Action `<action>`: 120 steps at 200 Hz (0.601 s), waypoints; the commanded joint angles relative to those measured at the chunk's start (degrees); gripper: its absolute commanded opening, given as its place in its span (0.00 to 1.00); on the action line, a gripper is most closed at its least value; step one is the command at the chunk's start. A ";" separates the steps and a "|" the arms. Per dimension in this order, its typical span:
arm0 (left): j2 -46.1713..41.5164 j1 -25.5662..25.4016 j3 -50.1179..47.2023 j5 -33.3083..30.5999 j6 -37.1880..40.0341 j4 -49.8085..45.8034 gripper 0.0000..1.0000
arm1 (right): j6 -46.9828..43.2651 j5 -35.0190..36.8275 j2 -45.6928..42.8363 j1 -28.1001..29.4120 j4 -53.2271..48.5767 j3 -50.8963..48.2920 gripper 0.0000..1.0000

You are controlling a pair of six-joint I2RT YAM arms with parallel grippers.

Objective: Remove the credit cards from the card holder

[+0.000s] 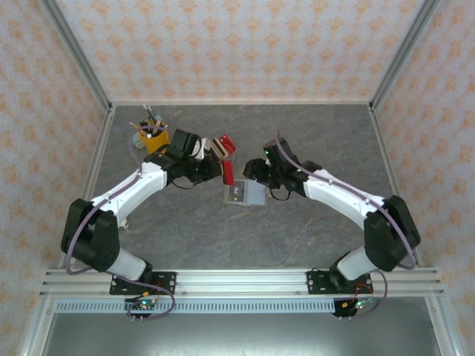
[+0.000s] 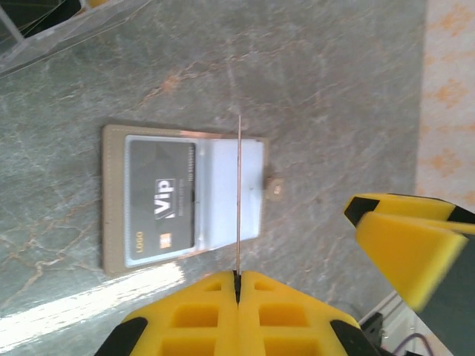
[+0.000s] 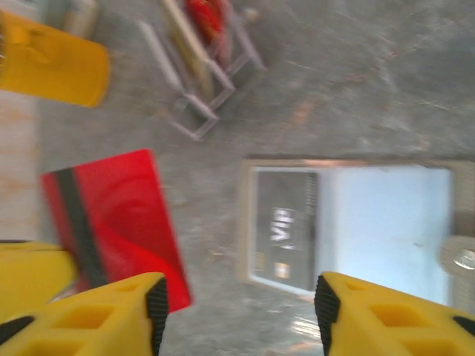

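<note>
The card holder (image 1: 245, 194) lies open and flat on the table between the two arms, tan rim and pale grey-blue inside (image 2: 230, 189) (image 3: 386, 215). A dark grey credit card marked VIP (image 2: 159, 202) (image 3: 286, 230) sits in its one half. My left gripper (image 2: 239, 276) (image 1: 220, 170) is shut on a red credit card (image 1: 228, 173) (image 3: 111, 222), which is edge-on (image 2: 239, 193) in the left wrist view, held above the table beside the holder. My right gripper (image 3: 237, 311) (image 1: 254, 175) hovers over the holder's edge, open, with nothing between its fingers.
A small clear rack (image 1: 221, 145) (image 3: 200, 67) with brown and red slabs stands just behind the holder. A yellow cup (image 1: 152, 139) (image 3: 52, 67) stands at the back left. A right finger (image 2: 408, 245) shows at the right of the left wrist view.
</note>
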 commanded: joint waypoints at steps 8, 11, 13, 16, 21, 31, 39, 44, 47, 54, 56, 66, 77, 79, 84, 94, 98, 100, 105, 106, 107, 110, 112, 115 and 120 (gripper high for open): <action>-3.93 0.71 -1.84 3.96 -5.21 7.13 0.00 | 7.40 -10.49 -1.93 -1.03 14.83 -3.96 0.68; -4.36 0.78 -1.96 4.33 -5.64 7.75 0.00 | 8.30 -11.26 -1.87 -1.12 16.06 -4.16 0.69; -4.59 0.81 -1.99 4.53 -5.91 8.06 0.00 | 8.91 -11.70 -1.78 -1.18 16.88 -4.28 0.70; -4.99 0.89 -2.03 4.76 -6.27 8.44 0.00 | 9.79 -12.29 -1.74 -1.18 18.10 -4.45 0.72; -5.62 1.07 -2.15 5.24 -6.80 9.03 0.00 | 11.21 -13.17 -1.62 -1.31 20.23 -4.78 0.74; -6.77 1.63 -2.37 6.24 -8.14 10.21 0.00 | 14.02 -14.54 -1.33 -1.40 24.37 -5.46 0.77; -7.59 2.19 -2.64 7.10 -9.31 11.30 0.00 | 15.96 -15.38 -1.11 -1.40 27.26 -5.84 0.79; -7.99 2.53 -2.78 7.81 -10.08 12.07 0.00 | 16.99 -15.77 -0.92 -1.40 28.83 -6.02 0.80; -8.20 2.76 -2.87 8.13 -10.48 12.50 0.00 | 17.75 -16.03 -0.77 -1.40 29.75 -6.11 0.80; -8.75 3.16 -3.19 8.80 -11.42 13.39 0.00 | 19.25 -16.52 -0.59 -1.40 31.95 -6.32 0.81; -8.85 3.30 -3.28 8.94 -11.68 13.63 0.00 | 19.69 -16.72 -0.51 -1.40 32.56 -6.44 0.81; -9.35 3.78 -3.62 9.73 -12.98 14.78 0.00 | 21.93 -17.60 -0.04 -1.40 35.63 -6.80 0.81; -9.71 4.33 -4.13 10.61 -14.44 16.24 0.00 | 23.98 -18.66 0.34 -1.34 39.04 -7.18 0.80; -9.75 4.38 -4.29 10.71 -14.77 16.52 0.00 | 24.39 -18.73 0.38 -1.39 39.57 -7.25 0.80; -9.91 4.59 -4.45 10.94 -15.30 17.07 0.00 | 25.05 -18.84 0.58 -1.39 40.44 -7.29 0.79; -10.09 4.93 -4.74 11.17 -16.38 17.75 0.00 | 26.05 -18.84 0.98 -1.40 41.70 -7.44 0.76; -10.11 5.07 -4.83 11.26 -16.81 17.92 0.00 | 26.40 -18.92 1.20 -1.40 42.52 -7.52 0.74; -10.16 5.12 -4.94 11.34 -16.99 18.06 0.00 | 26.66 -18.93 1.25 -1.40 42.85 -7.60 0.73; -10.26 5.29 -5.06 11.55 -17.63 18.58 0.00 | 27.39 -18.89 1.46 -1.40 44.23 -7.88 0.72; -10.28 5.30 -5.11 11.60 -17.72 18.75 0.00 | 27.52 -18.91 1.54 -1.40 44.61 -7.95 0.71; -10.33 5.30 -5.18 11.63 -17.81 18.88 0.00 | 27.68 -18.92 1.58 -1.40 44.93 -7.98 0.71; -10.41 5.45 -5.29 11.73 -18.17 19.29 0.00 | 28.13 -18.89 1.74 -1.40 45.77 -8.15 0.70; -10.49 5.47 -5.41 11.74 -18.42 19.52 0.00 | 28.46 -18.99 1.82 -1.40 46.28 -8.24 0.70; -10.59 5.44 -5.58 11.68 -18.75 19.78 0.00 | 28.90 -19.02 1.98 -1.40 47.04 -8.41 0.69; -10.78 5.56 -5.74 11.57 -19.06 20.03 0.00 | 29.55 -19.14 2.21 -1.40 48.30 -8.60 0.68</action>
